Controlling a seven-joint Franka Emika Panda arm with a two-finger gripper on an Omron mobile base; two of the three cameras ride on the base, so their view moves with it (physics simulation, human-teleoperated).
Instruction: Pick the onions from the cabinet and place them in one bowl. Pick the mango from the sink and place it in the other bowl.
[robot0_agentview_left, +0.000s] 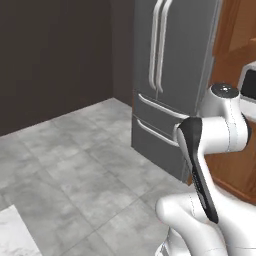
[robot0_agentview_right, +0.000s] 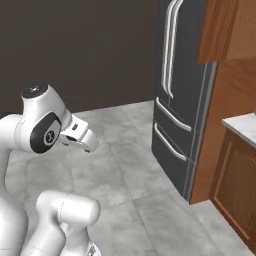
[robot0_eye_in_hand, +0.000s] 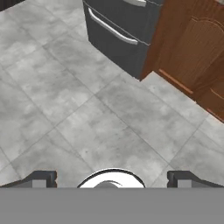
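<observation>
My gripper is open, its two dark fingertips set wide apart with nothing between them. It points down at bare grey floor tiles in front of a dark fridge. My white arm is folded up close over the base. The onions, the mango, the sink and both bowls are out of view.
A tall dark grey fridge with long bar handles stands ahead. Reddish-brown low cupboards under a white marble counter run to its right. A marble corner lies low on the left.
</observation>
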